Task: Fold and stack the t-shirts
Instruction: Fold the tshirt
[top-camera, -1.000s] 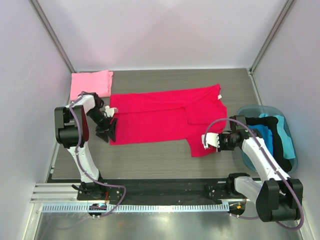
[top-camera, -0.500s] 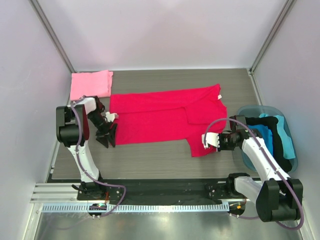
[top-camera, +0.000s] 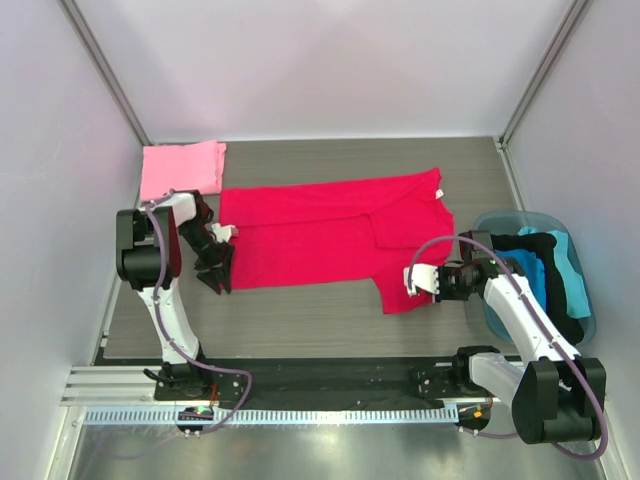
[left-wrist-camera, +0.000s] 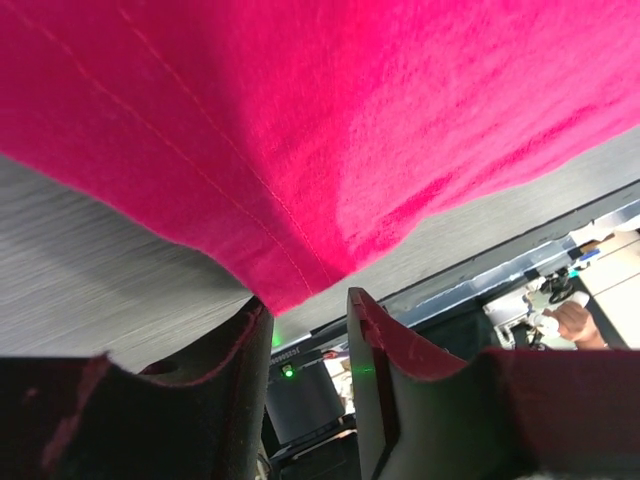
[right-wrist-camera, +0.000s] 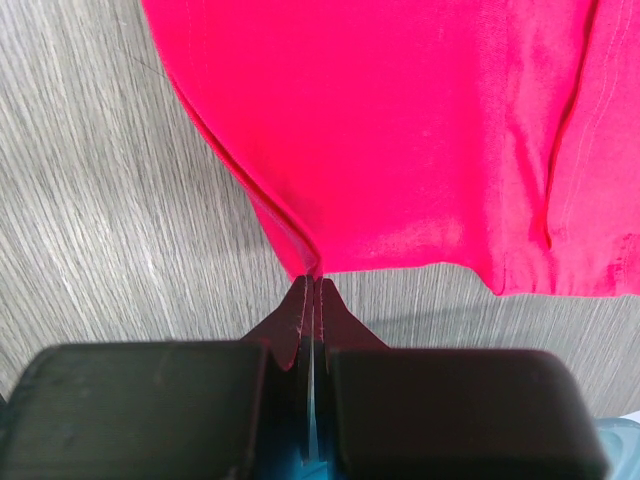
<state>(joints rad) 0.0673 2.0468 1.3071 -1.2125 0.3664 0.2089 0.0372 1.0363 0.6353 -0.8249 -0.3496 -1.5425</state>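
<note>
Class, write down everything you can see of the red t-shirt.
The red t-shirt is soft crimson cloth, lying flat on the wood-grain table, one part folded over itself, a small white label at its far right edge. The right tool is shut on its near right corner; the left tool stands open at its near left corner.

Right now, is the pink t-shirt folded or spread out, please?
Folded: the pink t-shirt lies as a compact rectangle in the far left corner, with no sleeves showing.
</note>
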